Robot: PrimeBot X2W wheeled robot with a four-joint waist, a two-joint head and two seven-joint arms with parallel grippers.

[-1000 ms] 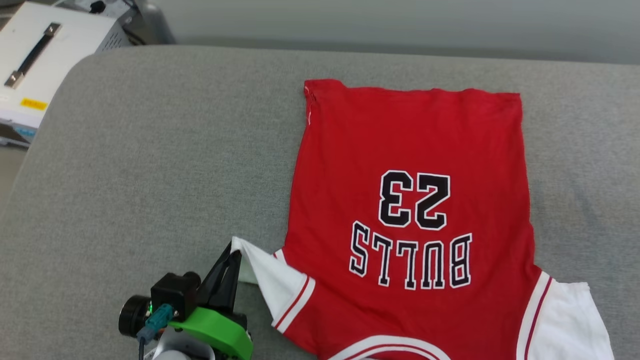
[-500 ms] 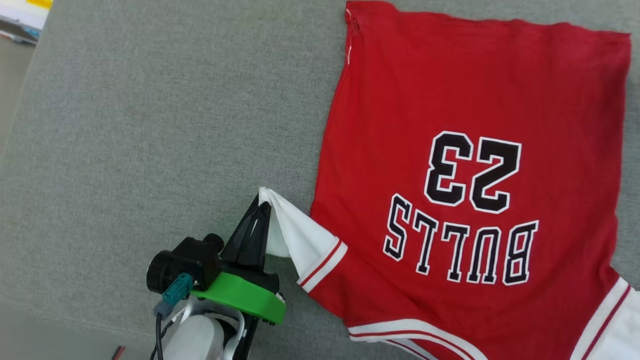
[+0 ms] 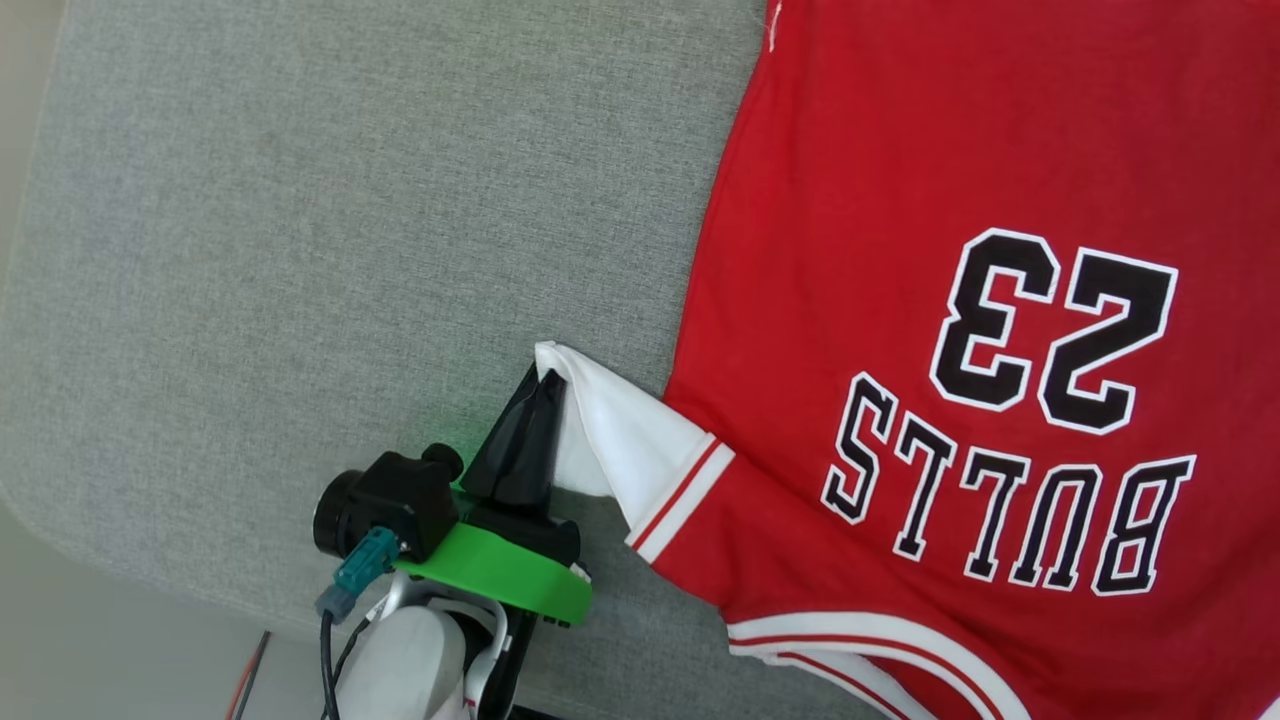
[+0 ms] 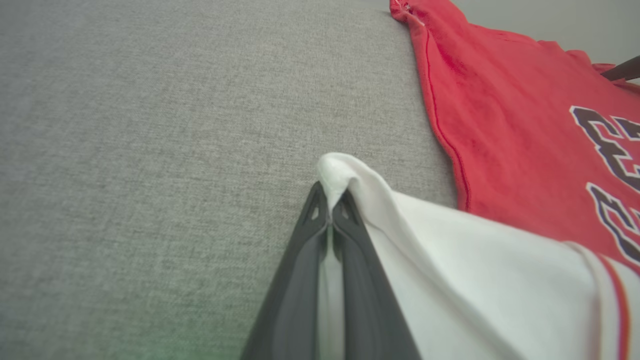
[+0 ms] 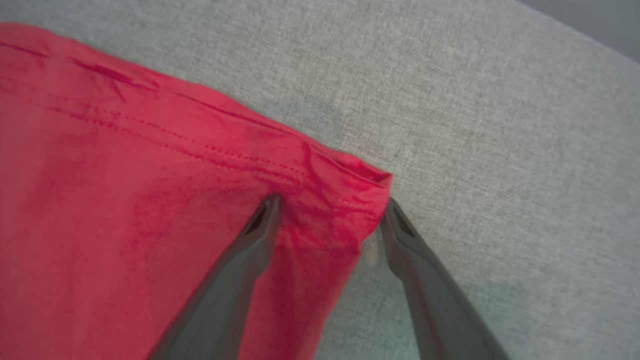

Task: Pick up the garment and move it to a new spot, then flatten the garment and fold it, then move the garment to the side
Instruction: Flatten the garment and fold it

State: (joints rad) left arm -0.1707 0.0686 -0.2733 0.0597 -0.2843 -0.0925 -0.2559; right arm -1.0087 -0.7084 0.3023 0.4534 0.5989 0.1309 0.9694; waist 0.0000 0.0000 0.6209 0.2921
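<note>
Grey fabric tabletop (image 3: 300, 200) carries the garment (image 3: 900, 150), cut off at right. Left gripper (image 3: 545, 382) pinches its white sleeve (image 3: 620, 440); right gripper (image 5: 332, 202) gapes over a hem corner (image 5: 370, 182).

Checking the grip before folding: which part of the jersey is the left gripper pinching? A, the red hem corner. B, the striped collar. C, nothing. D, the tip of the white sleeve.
D: the left gripper is shut on the tip of the white sleeve of the garment.

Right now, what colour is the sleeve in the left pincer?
The sleeve is white with red stripes; best in head view.
</note>
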